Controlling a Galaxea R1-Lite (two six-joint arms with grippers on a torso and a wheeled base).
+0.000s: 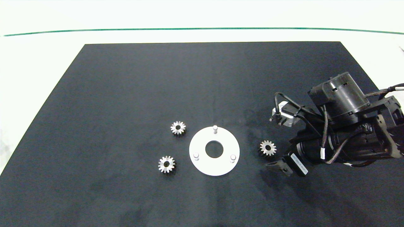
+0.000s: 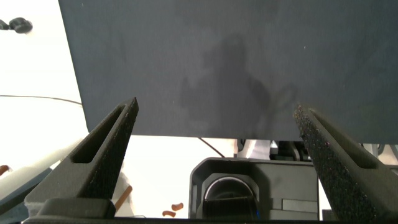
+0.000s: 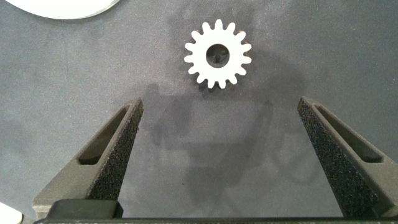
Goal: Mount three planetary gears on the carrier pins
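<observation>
The white carrier disc (image 1: 199, 143) lies on the black mat with its three carrier pins (image 1: 215, 128) standing bare in a triangle. Three planetary gears lie flat on the mat. One (image 1: 178, 127) is at the disc's upper left, one (image 1: 166, 164) at its lower left, and one (image 1: 268, 148) to its right. My right gripper (image 1: 275, 156) hovers low just right of that third gear, open. In the right wrist view the gear (image 3: 217, 55) sits just beyond the open gripper (image 3: 219, 102), centred on the gap. My left gripper (image 2: 216, 107) is open and empty at the mat's edge, outside the head view.
The black mat (image 1: 126, 94) covers most of the white table. A rim of the disc (image 3: 68, 7) shows in the right wrist view. The right arm's body and cables (image 1: 344, 126) occupy the mat's right side. The left wrist view shows mat (image 2: 249, 56) and robot base below.
</observation>
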